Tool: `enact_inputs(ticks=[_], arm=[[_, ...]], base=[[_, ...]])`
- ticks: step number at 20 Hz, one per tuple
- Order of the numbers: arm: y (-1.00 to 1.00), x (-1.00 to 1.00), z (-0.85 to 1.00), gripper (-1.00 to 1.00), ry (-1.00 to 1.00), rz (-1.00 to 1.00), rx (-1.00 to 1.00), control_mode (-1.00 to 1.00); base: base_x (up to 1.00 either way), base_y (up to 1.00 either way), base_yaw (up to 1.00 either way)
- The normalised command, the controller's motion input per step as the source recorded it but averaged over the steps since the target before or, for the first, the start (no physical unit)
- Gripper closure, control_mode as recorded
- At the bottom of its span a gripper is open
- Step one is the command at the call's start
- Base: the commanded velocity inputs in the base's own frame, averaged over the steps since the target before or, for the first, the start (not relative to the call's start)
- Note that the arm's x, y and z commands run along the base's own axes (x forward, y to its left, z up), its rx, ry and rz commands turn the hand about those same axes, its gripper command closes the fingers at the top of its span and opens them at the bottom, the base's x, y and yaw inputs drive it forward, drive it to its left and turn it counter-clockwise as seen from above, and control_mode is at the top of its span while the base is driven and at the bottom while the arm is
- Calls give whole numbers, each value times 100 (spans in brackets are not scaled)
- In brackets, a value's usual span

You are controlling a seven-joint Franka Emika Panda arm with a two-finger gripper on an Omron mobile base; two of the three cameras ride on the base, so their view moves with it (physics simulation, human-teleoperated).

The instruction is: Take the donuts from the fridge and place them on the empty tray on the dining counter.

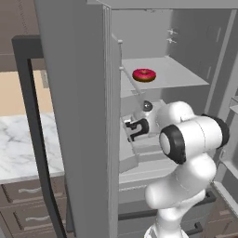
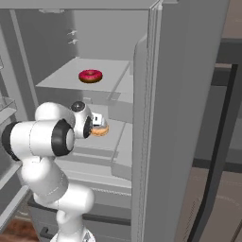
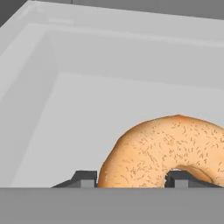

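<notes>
Matt speckled orange-tan donut (image 3: 170,146), glossy pink-iced donut (image 1: 144,74), smooth matt grey fridge (image 1: 79,93) shelf, veined marble worktop (image 1: 23,144)

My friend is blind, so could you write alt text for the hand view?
An orange-tan speckled ring donut lies on a pale grey fridge shelf, one side of its ring between the gripper's two small dark fingertips. Grey fridge walls rise behind it.

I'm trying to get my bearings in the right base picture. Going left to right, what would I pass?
Robot arm → pink-iced donut on the upper shelf → open fridge door → its long dark handle.
</notes>
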Motion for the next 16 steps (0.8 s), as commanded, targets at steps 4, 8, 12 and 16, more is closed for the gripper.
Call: enact_inputs(ticks=[4,8,12,16], arm=[[-62,-96,70,100,-27,1,0,-100],[-33,-97,100,100,-21,7,0,-100],[-19,-99,100,100,-19,7,-4,-100],[-28,-99,100,100,2,4,-3,-100]], base=[[0,0,0],[0,0,0],[0,0,0],[0,0,0]])
